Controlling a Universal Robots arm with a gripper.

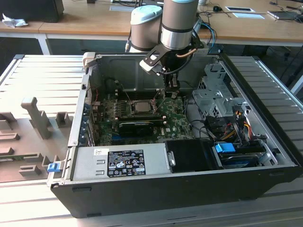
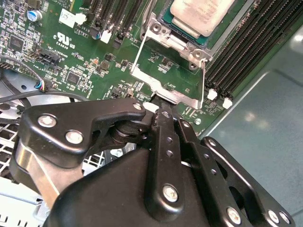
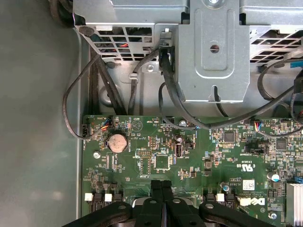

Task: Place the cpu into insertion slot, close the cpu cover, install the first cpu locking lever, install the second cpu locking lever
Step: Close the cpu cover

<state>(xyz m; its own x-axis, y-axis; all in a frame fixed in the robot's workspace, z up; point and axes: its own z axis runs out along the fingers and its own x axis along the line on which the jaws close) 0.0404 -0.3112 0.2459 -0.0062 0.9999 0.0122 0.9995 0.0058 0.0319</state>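
The cpu [image 2: 199, 16] has a silvery top and lies flat in the insertion slot [image 2: 166, 24] on the green board; the exterior view shows the cpu [image 1: 140, 106] at mid-board. The cpu cover [image 2: 142, 75], a metal frame with a square window, is swung open away from the socket, toward my gripper. My gripper [image 2: 161, 105] is shut, its black fingertips pressed together right at the cover's free edge. They do not pinch that edge. In the first wrist view the gripper [image 3: 161, 184] hangs low over the board. It sits just to the right of the socket, gripper [image 1: 171, 87], in the exterior view.
The open computer case [image 1: 265, 137] walls in the board. A metal drive cage [image 3: 213, 52] with black cables [image 3: 170, 90] stands close beside the gripper. Memory slots [image 2: 246, 52] flank the socket. A long black card [image 1: 137, 125] and the power supply [image 1: 118, 163] lie nearer the front.
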